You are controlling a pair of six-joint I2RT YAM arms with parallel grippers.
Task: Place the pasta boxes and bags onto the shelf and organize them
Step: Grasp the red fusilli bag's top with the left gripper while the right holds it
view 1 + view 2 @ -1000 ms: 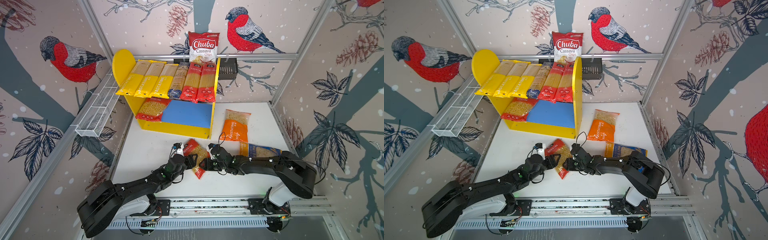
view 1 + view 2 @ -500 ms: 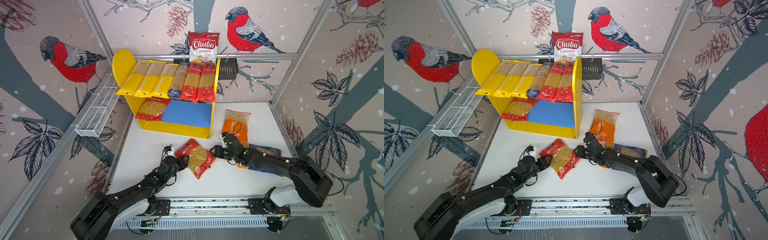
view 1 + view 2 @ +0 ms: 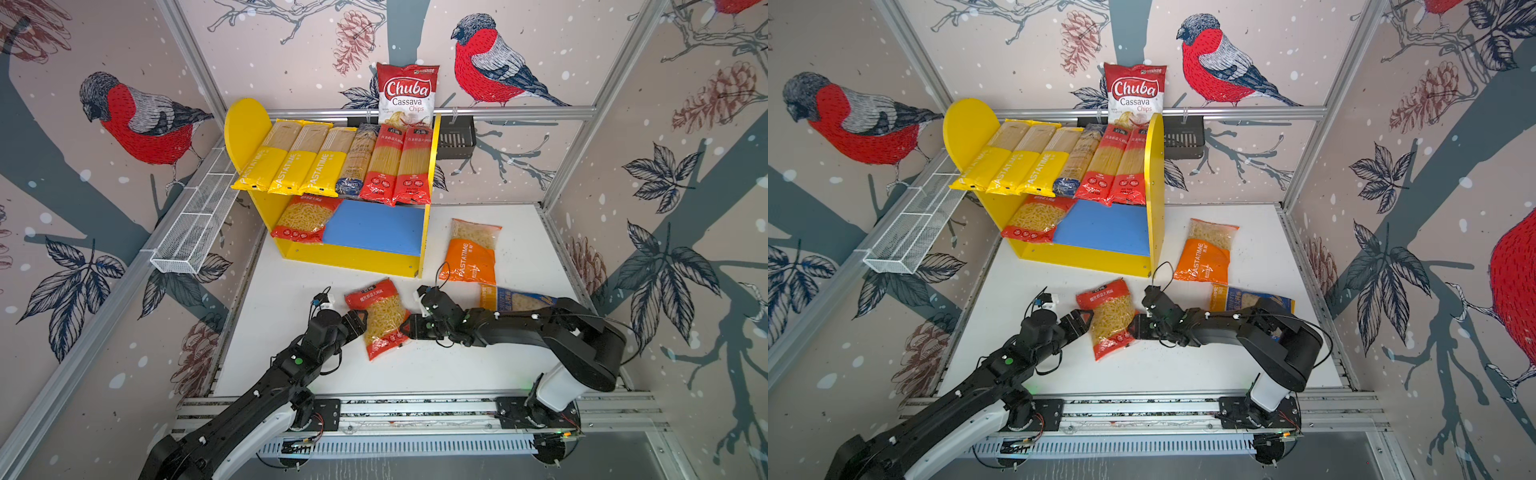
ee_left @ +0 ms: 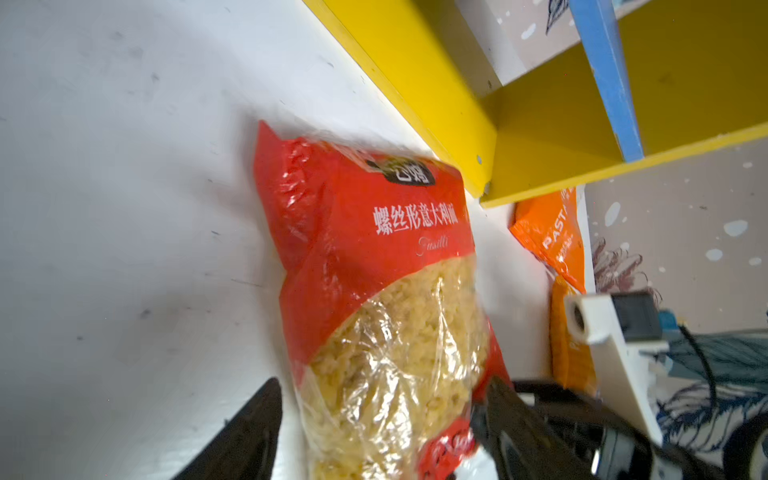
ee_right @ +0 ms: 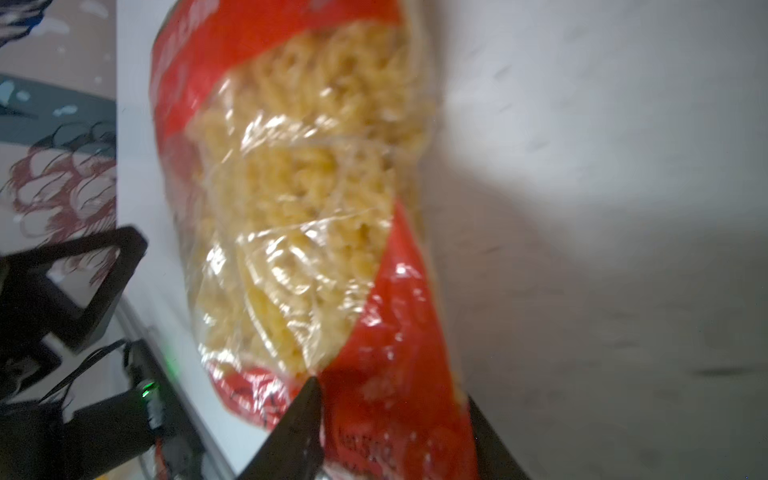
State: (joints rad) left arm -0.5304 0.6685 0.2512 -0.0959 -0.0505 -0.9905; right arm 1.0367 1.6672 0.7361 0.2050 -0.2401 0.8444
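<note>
A red bag of spiral pasta (image 3: 380, 318) (image 3: 1111, 318) lies flat on the white table in front of the shelf (image 3: 353, 257) (image 3: 1084, 257). My left gripper (image 3: 359, 326) (image 4: 380, 419) is open and straddles the bag's left side, with a gap at one finger. My right gripper (image 3: 409, 328) (image 5: 392, 424) is part open at the bag's red right edge. Several long spaghetti packs (image 3: 332, 162) fill the shelf's upper board. Another red pasta bag (image 3: 301, 218) rests on the blue lower board. An orange bag (image 3: 471, 253) and a blue-orange bag (image 3: 511, 297), partly behind my right arm, lie at the right.
A Chuba chips bag (image 3: 407, 93) stands in a black basket (image 3: 455, 139) on the back wall. A white wire basket (image 3: 195, 220) hangs on the left wall. The shelf's yellow side panel (image 3: 426, 232) stands close behind the bag. Rails run along the table's front edge.
The right gripper, which had drawn away toward the orange bag, has come back to the red bag's right edge. The left jaws have widened. The bag has turned slightly on the table.
</note>
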